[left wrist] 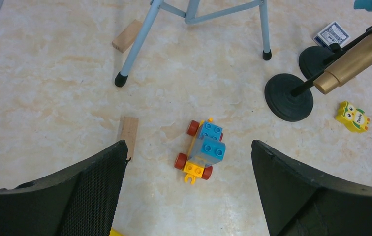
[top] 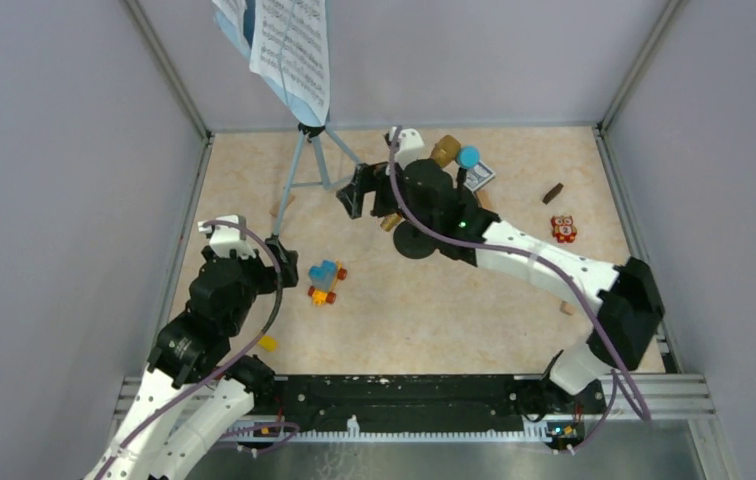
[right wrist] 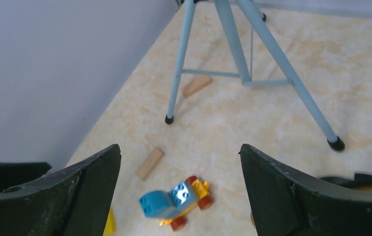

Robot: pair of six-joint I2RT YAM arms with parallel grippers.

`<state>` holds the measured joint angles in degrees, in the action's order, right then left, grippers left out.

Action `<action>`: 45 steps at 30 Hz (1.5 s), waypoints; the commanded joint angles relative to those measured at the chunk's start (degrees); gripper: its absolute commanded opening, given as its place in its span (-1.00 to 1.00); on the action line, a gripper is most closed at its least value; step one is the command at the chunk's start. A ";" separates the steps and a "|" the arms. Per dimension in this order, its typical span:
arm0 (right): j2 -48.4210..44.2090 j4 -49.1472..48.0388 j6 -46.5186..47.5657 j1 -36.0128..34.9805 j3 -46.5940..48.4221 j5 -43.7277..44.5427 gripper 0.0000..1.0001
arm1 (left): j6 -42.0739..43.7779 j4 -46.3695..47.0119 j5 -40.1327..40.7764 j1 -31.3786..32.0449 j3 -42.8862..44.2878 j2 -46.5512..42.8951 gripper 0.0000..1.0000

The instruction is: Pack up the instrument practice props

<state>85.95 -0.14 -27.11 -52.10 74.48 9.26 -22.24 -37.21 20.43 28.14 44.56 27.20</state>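
The pale-blue music rack with white sheet-music pages (top: 294, 45) stands on its tripod legs (top: 309, 165) at the back. The legs also show in the left wrist view (left wrist: 139, 44) and the right wrist view (right wrist: 179, 64). The gold microphone (top: 444, 150) and the blue microphone (top: 468, 157) sit behind my right wrist. The gold one (left wrist: 356, 59) rests tilted on a black round-based holder (left wrist: 289, 97); a second base (left wrist: 314, 59) stands behind it. My right gripper (top: 359, 190) is open and empty beside the tripod. My left gripper (top: 284, 262) is open and empty, left of the toy car.
A colourful toy-block car (left wrist: 201, 150) lies on the floor between the arms. Wooden blocks (left wrist: 127, 35) (left wrist: 128, 132) lie near the tripod legs. A yellow owl block (left wrist: 353, 116), a blue card box (left wrist: 332, 34) and a dark block (top: 553, 193) lie to the right. Grey walls enclose the table.
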 commanded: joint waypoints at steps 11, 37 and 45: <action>20.85 -24.11 17.78 4.61 19.72 -7.86 0.90 | 0.42 2.08 0.76 -0.05 -0.07 -1.02 0.97; 50.63 -12.89 15.50 8.24 60.35 -2.64 0.90 | 0.33 2.68 0.88 -0.05 -0.52 -0.38 0.98; 55.84 -19.78 19.24 7.58 65.64 -5.90 0.64 | 0.44 2.95 0.40 -0.02 -0.59 0.04 0.97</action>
<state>138.37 -14.96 -10.37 -43.42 134.21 4.19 -22.28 -36.84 20.62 28.14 44.36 26.79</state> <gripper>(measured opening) 0.872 0.987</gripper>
